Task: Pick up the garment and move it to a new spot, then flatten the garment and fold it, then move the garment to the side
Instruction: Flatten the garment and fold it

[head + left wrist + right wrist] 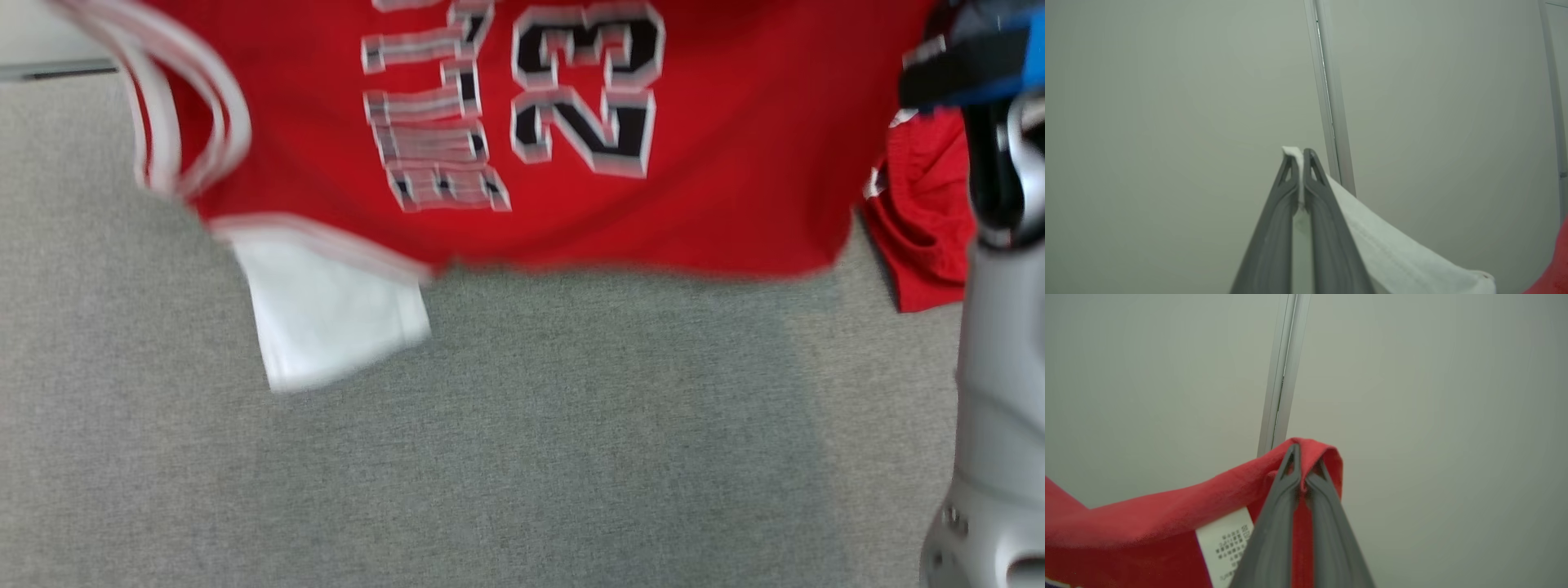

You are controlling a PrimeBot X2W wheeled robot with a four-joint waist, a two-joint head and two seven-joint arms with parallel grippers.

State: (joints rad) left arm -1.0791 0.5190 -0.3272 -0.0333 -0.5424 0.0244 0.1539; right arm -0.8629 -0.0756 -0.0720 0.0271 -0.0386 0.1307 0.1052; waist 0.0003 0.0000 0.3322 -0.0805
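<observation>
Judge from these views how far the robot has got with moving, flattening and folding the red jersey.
Done: the jersey looks picked up, hanging above the grey surface. In hand: the left gripper pinches its white edge, the right gripper its red edge, holding it spread. To do: lay it down, flatten, fold, move aside.

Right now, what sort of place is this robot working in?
Probably a plain indoor test room or office, though I can't be sure. A grey carpet-like surface lies below the red jersey, and the wrist views show bare pale wall panels joined by a metal strip.
</observation>
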